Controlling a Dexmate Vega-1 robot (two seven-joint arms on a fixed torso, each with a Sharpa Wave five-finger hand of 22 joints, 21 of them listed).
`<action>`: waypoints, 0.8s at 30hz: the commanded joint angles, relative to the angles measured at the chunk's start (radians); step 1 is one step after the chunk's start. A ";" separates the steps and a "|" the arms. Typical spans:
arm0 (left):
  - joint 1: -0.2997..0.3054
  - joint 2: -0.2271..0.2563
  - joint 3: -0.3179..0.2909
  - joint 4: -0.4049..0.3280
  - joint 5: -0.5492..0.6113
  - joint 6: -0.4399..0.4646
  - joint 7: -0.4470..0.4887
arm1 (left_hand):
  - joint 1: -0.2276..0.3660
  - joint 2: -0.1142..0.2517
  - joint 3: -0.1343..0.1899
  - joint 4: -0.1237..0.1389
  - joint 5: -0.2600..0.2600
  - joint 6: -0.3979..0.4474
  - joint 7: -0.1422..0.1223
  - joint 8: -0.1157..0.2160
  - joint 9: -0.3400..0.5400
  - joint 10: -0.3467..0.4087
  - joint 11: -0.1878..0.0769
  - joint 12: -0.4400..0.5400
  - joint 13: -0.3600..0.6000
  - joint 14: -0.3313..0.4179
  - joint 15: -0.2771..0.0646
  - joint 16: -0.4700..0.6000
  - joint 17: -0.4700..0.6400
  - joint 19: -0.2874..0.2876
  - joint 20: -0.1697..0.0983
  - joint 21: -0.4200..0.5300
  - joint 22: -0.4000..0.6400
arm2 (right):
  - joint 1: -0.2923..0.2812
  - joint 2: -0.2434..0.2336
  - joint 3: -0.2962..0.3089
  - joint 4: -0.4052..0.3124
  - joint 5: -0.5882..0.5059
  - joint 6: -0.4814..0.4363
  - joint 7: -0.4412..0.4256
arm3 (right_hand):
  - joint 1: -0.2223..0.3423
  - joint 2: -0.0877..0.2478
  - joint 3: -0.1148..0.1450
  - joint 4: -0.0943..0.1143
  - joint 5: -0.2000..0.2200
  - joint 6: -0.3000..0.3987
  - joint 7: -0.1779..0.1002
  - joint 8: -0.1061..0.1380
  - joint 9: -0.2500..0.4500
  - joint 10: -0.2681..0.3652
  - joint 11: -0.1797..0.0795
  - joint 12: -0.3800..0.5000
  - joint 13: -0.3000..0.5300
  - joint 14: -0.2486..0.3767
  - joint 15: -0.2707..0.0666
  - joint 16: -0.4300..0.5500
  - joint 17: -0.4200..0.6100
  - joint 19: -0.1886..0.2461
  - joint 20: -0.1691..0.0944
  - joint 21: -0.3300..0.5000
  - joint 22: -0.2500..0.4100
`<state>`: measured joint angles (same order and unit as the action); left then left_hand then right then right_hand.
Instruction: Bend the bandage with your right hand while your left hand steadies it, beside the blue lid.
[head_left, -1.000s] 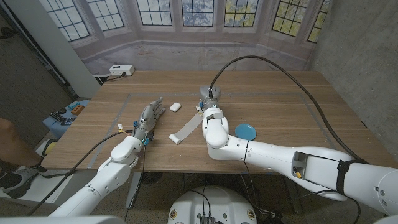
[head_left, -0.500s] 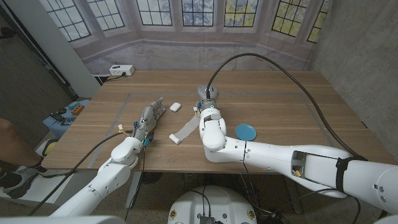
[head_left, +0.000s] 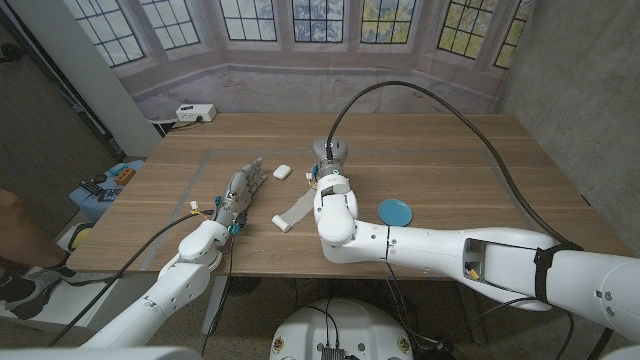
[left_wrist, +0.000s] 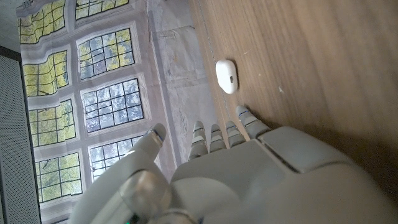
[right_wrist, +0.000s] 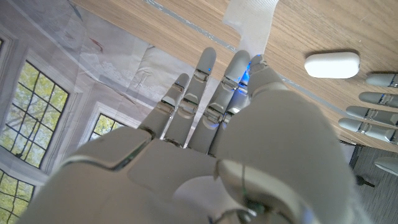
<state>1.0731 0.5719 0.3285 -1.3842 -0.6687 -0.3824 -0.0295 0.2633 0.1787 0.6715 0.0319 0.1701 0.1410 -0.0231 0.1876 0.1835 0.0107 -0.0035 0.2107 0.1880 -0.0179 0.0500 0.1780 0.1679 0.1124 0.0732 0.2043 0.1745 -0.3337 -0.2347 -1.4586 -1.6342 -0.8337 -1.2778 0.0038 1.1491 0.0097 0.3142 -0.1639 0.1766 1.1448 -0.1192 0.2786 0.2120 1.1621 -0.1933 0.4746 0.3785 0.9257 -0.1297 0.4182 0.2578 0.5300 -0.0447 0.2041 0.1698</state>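
Note:
The bandage (head_left: 298, 208) is a pale strip lying slantwise near the table's front, its rolled end (head_left: 282, 224) toward me. My right hand (head_left: 329, 160) is just right of the strip's far end, closed and holding it. In the right wrist view the right hand (right_wrist: 236, 124) has the bandage (right_wrist: 252, 18) between thumb and finger. My left hand (head_left: 243, 185) is left of the bandage and apart from it, fingers stretched out, with nothing in it. The blue lid (head_left: 394, 211) lies just beyond my right forearm.
A small white oval case (head_left: 281, 171) lies between the two hands, and shows beyond the left hand (left_wrist: 249, 155) as the case (left_wrist: 227, 76). A white power strip (head_left: 195, 112) sits at the table's (head_left: 450, 160) back left corner. A blue bin (head_left: 105, 185) stands left of the table.
My right arm has shifted a little to the left, and the bandage's far end with it. The left hand and lid have not moved.

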 joint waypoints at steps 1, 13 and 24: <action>-0.030 -0.019 0.010 0.054 -0.009 -0.016 -0.034 | 0.010 -0.002 0.002 0.002 0.005 0.007 0.000 0.001 0.004 0.003 -0.001 -0.003 0.004 -0.002 0.004 0.001 0.002 0.001 0.004 -0.002 0.006 | 0.046 0.024 -0.058 0.000 0.067 -0.072 -0.023 | 0.017 0.002 -0.005 0.002 0.001 0.003 0.010 -0.001 0.003 0.003 0.006 0.005 0.005 0.007 -0.100 0.000 0.003 0.004 0.004 -0.002 0.005; -0.041 -0.030 0.016 0.071 -0.006 -0.024 -0.039 | 0.012 -0.002 0.001 0.001 0.005 0.007 0.001 0.001 0.004 0.003 0.000 -0.003 0.004 -0.003 0.004 0.000 0.002 0.001 0.005 -0.002 0.006 | 0.086 0.023 -0.101 -0.031 0.151 -0.118 -0.069 | 0.020 0.004 -0.007 0.002 0.001 0.004 0.016 -0.004 0.003 0.008 0.011 0.008 0.008 0.012 -0.099 -0.001 0.001 0.005 0.009 -0.002 0.005; -0.019 -0.007 0.002 0.025 0.003 -0.025 -0.014 | 0.013 -0.002 0.000 0.001 0.005 0.007 0.001 0.001 0.004 0.003 0.000 -0.003 0.004 -0.002 0.002 0.001 0.002 0.000 0.004 -0.002 0.006 | 0.089 0.030 -0.102 -0.049 0.182 -0.118 -0.084 | 0.021 0.005 -0.008 0.003 0.001 0.007 0.019 -0.005 0.003 0.009 0.012 0.010 0.009 0.015 -0.098 -0.002 0.000 0.005 0.012 -0.002 0.005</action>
<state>1.0388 0.5483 0.3412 -1.3272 -0.6736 -0.4031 -0.0594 0.2633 0.1787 0.6716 0.0318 0.1702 0.1410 -0.0231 0.1876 0.1835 0.0106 -0.0035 0.2107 0.1880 -0.0179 0.0500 0.1780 0.1679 0.1125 0.0728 0.2043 0.1745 -0.2546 -0.2127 -1.5509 -1.6672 -0.6979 -1.3819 -0.0570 1.1570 0.0176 0.3101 -0.1598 0.1765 1.1467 -0.1065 0.2759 0.2119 1.1675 -0.1879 0.4745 0.3830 0.9303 -0.1308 0.4182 0.2553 0.5335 -0.0412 0.2041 0.1698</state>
